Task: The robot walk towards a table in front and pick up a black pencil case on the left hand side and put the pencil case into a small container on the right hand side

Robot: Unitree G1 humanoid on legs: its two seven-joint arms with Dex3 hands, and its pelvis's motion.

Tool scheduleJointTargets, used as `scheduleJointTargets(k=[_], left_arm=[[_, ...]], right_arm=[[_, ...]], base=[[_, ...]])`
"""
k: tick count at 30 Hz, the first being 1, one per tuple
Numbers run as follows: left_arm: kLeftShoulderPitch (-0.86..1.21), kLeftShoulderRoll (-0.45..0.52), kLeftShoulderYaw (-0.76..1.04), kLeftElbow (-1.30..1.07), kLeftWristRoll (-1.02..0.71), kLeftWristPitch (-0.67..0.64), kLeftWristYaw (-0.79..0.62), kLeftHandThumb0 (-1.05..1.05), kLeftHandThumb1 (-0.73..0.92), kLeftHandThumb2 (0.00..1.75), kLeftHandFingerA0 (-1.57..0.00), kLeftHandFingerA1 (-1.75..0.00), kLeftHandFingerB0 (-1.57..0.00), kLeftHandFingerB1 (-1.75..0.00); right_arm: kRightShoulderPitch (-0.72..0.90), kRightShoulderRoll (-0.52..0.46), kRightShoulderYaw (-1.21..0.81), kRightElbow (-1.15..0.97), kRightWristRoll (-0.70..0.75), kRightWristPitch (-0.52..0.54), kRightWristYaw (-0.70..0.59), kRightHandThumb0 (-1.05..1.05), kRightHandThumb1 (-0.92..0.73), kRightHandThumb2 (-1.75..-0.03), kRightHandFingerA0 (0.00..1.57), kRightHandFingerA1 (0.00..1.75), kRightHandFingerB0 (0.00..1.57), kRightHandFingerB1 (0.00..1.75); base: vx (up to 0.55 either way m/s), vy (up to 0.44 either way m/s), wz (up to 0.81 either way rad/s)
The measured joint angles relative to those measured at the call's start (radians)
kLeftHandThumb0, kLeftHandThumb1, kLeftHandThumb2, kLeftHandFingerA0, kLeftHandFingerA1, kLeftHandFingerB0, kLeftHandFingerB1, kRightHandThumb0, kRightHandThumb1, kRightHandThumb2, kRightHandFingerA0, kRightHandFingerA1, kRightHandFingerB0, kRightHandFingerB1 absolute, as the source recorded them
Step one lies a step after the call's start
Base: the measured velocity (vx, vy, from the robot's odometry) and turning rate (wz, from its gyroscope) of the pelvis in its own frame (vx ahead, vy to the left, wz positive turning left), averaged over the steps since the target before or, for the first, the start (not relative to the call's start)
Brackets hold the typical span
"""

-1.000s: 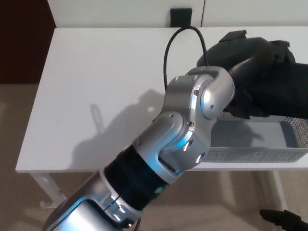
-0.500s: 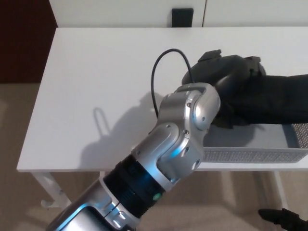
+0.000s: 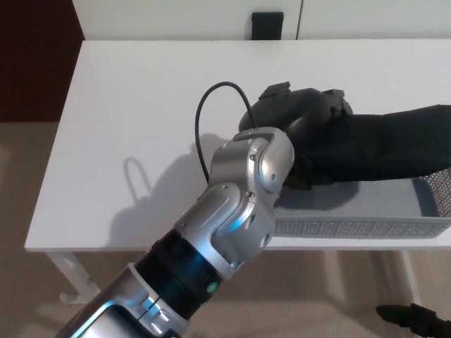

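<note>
While the left arm (image 3: 239,190) is slanting up across the white bench (image 3: 141,105), the left robot hand (image 3: 296,116) is clasping the left end of the black pencil case (image 3: 394,144). The case is stretching rightward over the grey mesh container (image 3: 352,227) at the bench's right front edge; whether the two are touching is unclear. The right robot hand (image 3: 416,320) is showing only as a dark shape at the lower right, and I cannot tell its state.
</note>
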Motion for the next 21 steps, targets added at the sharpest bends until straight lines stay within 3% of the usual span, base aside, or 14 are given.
scheduleJointTargets(k=[1,2,3,4,5,12,13,14,20,21], left_arm=[[0.004,0.002,-0.001,0.000,0.000,0.000,0.000,-0.36,0.69,0.60,-0.92,-0.95,-0.64,-0.46],[0.008,0.004,-0.001,0.000,0.000,0.000,0.000,-0.56,0.48,0.83,-0.70,-0.85,-0.37,-0.50],[0.010,0.005,-0.001,0.000,-0.001,0.000,0.000,-0.56,0.48,0.83,-0.70,-0.85,-0.37,-0.50],[0.011,0.006,-0.001,0.000,-0.002,0.000,-0.002,-0.82,0.52,0.87,-0.09,-0.27,-0.08,-0.10],[0.008,0.013,-0.011,0.002,-0.003,0.000,-0.009,-0.88,0.52,0.88,0.00,0.00,0.00,0.00],[-0.017,0.057,-0.082,0.006,-0.004,0.004,-0.103,-0.98,0.58,0.97,0.00,0.00,0.00,0.00],[-0.025,0.059,-0.090,0.005,-0.005,0.008,-0.120,-0.98,0.58,0.97,0.00,0.00,0.00,0.00],[-0.030,0.060,-0.095,0.005,-0.005,0.008,-0.131,-0.97,0.57,0.96,0.00,0.00,0.00,0.00],[-0.040,0.064,-0.101,0.004,-0.009,0.009,-0.181,-0.98,0.57,0.98,0.00,0.00,0.00,0.00],[-0.040,0.064,-0.101,0.004,-0.009,0.009,-0.186,-0.98,0.57,0.98,0.00,0.00,0.00,0.00]], right_arm=[[0.000,-0.001,0.001,-0.001,0.000,0.002,0.000,-0.48,-0.57,-0.58,0.69,0.42,0.43,0.38],[-0.001,-0.002,0.001,-0.002,-0.001,0.004,0.001,-0.55,-0.48,-0.78,0.61,0.54,0.37,0.48],[-0.001,-0.002,0.001,-0.004,-0.001,0.006,0.001,-0.55,-0.48,-0.78,0.61,0.54,0.37,0.48],[-0.001,-0.002,0.001,-0.005,-0.001,0.008,0.001,-0.48,-0.56,-0.58,0.69,0.43,0.44,0.38],[-0.001,-0.002,0.001,-0.006,0.000,0.011,0.001,-0.55,-0.48,-0.79,0.62,0.54,0.38,0.48],[-0.008,-0.002,-0.001,-0.007,0.002,0.017,0.007,-0.53,-0.48,-0.78,0.59,0.53,0.36,0.48],[-0.011,-0.002,-0.001,-0.007,0.002,0.017,0.007,-0.46,-0.57,-0.57,0.66,0.41,0.42,0.38],[-0.013,-0.002,-0.001,-0.007,0.002,0.017,0.008,-0.53,-0.48,-0.78,0.59,0.54,0.36,0.48],[-0.020,-0.002,-0.003,-0.007,0.005,0.023,0.015,-0.55,-0.48,-0.78,0.62,0.54,0.37,0.48],[-0.021,-0.002,-0.003,-0.008,0.005,0.024,0.015,-0.47,-0.56,-0.58,0.69,0.42,0.43,0.38]], base=[[0.00,0.000,0.00],[0.00,0.000,0.00],[0.00,0.000,0.00],[0.00,0.000,0.00],[0.00,0.000,0.00],[0.00,0.000,0.00],[0.00,0.000,0.00],[0.00,0.000,0.00],[0.00,0.000,0.00],[0.00,0.000,0.00]])
